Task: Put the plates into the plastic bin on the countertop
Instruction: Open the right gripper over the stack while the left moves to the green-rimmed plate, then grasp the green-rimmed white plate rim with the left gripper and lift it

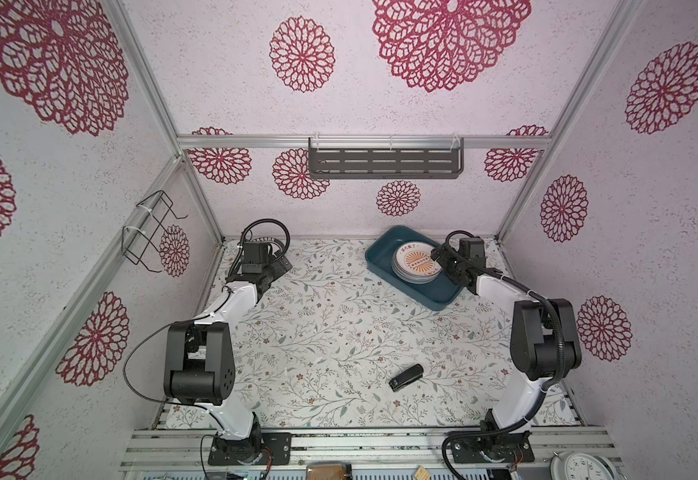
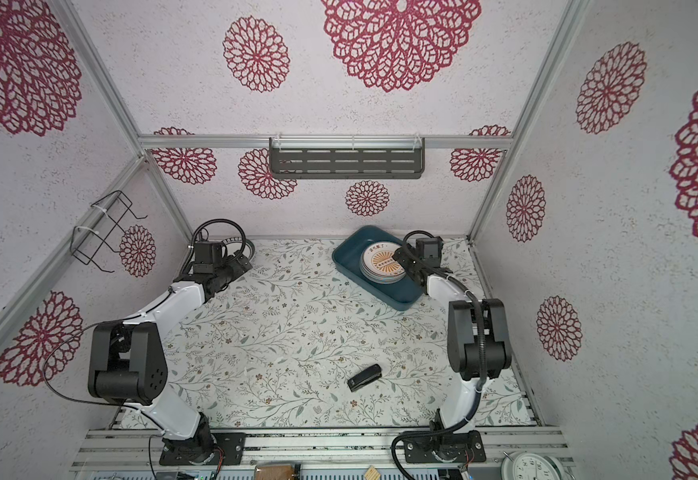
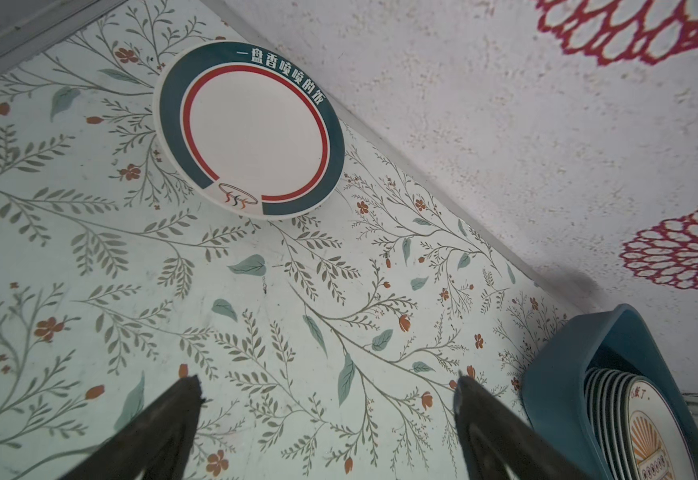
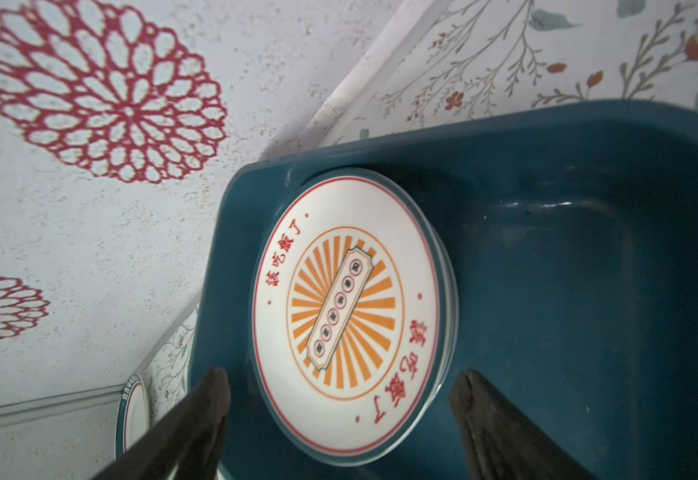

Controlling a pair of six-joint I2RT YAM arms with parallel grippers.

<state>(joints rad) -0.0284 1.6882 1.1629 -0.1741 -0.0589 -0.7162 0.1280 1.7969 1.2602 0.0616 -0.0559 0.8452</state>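
The white tabletop (image 1: 339, 332) printed with grey-green vines carried everything. Toward its back right sat the dark teal rectangular plastic bin (image 1: 383, 246). Part of its right side was hidden behind my right arm in both top views.

Inside the bin lay a stack of round white ceramic plates (image 1: 417, 261), the top one bearing an orange sunburst. Those beneath showed only as rim edges, too close together to count.

One more round white plate with a dark teal lettered rim (image 3: 249, 129) lay flat on the tabletop by the back wall, outside the bin. In both top views my left wrist hid nearly all of it.

My right claw (image 4: 341, 374) hung spread over the stack's right edge, pinching nothing. My left claw (image 3: 326, 384) stood spread and empty above bare tabletop.

A small black oblong object (image 1: 406, 377) lay near the front; I could not make out what it was.
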